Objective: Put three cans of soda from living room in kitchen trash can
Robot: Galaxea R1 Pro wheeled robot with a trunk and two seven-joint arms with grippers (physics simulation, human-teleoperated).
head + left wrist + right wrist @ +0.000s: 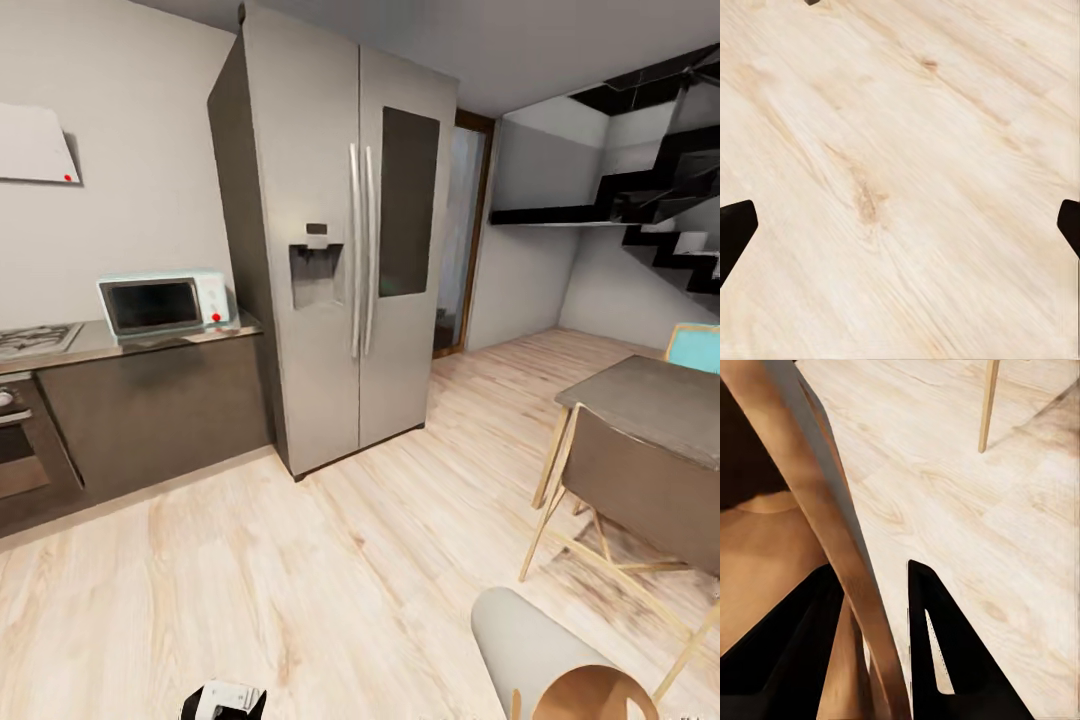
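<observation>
The tash can (530,632) lies tilted low in the head view, pale grey outside and brown wood-toned inside. In the right wrist view its rim (821,487) runs between my dark fingers. My right gripper (877,637) is shut on that rim, one finger inside the bin and one outside. My left gripper (900,232) hangs open over bare pale wood floor, its two fingertips far apart with nothing between them. The can of soda is out of view.
I am in the kitchen. A tall grey fridge (340,250) stands ahead, with a light-blue microwave (165,303) on the dark counter and an oven (20,440) to its left. A table (650,400) and chair (630,490) stand close on the right. Stairs (680,200) rise beyond.
</observation>
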